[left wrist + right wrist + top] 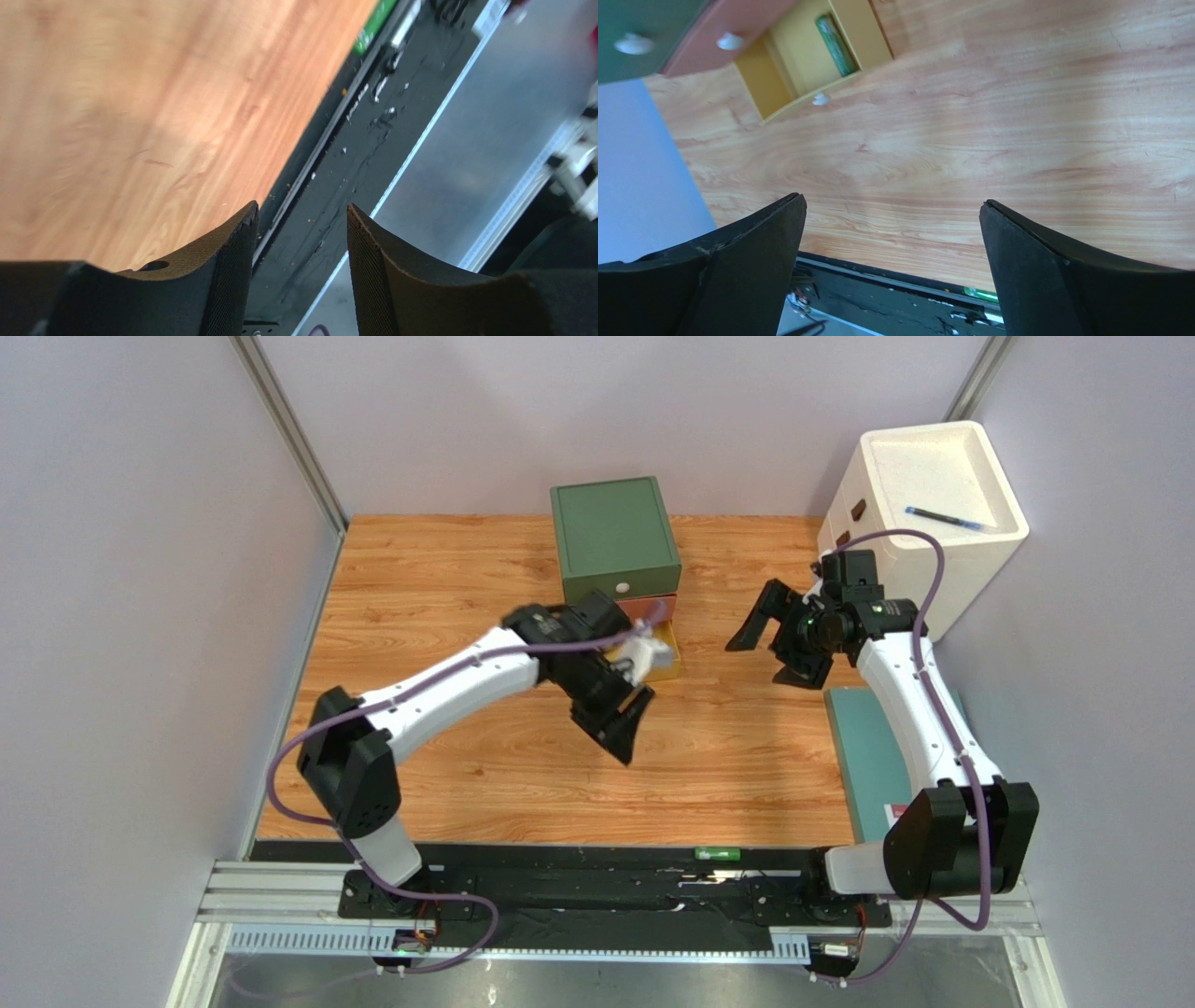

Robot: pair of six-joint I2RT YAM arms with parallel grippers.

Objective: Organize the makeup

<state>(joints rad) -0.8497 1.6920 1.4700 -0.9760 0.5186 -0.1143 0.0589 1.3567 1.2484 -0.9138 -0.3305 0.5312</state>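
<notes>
A green tube point(836, 43) lies in the open yellow drawer point(868, 31) of the drawer box point(615, 532). A second green tube point(718, 853) lies on the black rail at the table's near edge; it also shows in the left wrist view point(375, 24) and the right wrist view point(980, 294). My left gripper point(631, 721) hovers just in front of the yellow drawer, open and empty point(302, 210). My right gripper point(772, 647) is open wide and empty to the right of the box, above bare wood point(892, 203). No other makeup is in view.
The box has a green top, a shut red drawer point(731, 21) and small white knobs. A white foam box point(926, 504) with a blue pen point(951, 515) on it stands at the back right. A teal board point(870, 756) lies along the right edge.
</notes>
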